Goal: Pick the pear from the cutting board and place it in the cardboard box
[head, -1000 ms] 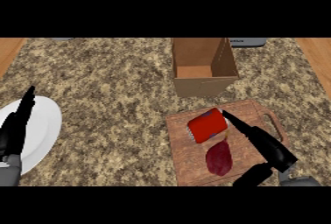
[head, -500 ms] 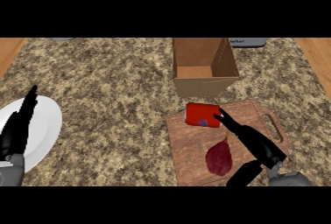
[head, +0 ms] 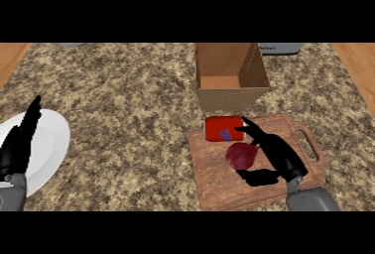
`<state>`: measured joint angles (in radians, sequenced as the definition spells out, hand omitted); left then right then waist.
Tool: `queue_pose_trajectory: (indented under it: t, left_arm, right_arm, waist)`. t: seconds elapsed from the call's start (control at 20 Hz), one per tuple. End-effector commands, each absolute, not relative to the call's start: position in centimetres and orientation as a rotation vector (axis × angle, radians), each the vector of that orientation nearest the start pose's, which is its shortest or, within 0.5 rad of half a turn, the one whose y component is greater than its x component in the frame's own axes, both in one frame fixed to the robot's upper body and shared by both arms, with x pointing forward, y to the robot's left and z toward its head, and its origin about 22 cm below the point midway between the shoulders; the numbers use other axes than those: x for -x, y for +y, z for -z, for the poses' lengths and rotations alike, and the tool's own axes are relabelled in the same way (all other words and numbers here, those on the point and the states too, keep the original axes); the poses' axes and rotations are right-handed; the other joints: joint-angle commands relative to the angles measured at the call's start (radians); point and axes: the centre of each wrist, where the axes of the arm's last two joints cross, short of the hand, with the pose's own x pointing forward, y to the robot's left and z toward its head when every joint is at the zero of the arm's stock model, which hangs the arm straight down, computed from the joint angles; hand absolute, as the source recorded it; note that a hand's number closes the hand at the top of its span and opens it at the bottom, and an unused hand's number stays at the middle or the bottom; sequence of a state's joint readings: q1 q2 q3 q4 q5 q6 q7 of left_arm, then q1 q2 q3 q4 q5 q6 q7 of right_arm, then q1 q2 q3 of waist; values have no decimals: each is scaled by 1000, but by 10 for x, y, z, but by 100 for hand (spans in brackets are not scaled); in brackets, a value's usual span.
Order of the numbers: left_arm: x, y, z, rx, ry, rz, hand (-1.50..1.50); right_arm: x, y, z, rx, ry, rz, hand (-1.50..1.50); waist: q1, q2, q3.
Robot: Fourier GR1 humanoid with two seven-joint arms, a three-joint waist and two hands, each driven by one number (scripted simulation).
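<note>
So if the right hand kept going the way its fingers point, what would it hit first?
Probably the red object on the cutting board: the right hand points up-left, fingertips already at its edge. Height above it is unclear.

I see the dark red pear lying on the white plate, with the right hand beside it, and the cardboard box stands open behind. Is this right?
Not quite. In the head view the pear lies on the cutting board, not on the white plate. The right hand is beside it, and the cardboard box stands open behind.

Right black hand [head: 275, 155]: fingers straight, pointing up-left, thumb spread out at lower left.
Left black hand [head: 20, 147]: open, resting at left edge, fingers up.
</note>
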<state>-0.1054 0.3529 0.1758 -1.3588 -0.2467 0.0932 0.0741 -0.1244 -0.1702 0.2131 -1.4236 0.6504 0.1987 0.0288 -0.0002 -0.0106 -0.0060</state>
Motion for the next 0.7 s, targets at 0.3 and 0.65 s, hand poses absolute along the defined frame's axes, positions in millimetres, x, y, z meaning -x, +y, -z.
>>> queue_pose_trajectory:
  t: [0.3,0.65]
  left_arm:
    - [-268,369,-19,-661,-1369,194,0]
    - [-255,371,-19,-694,-1351,198,0]
  right_arm:
    - [-259,-214,3,690,-1353,-885,150]
    - [-240,-251,-3,1246,-883,-622,150]
  waist:
    - [-11,10,5]
    - [-39,1,0]
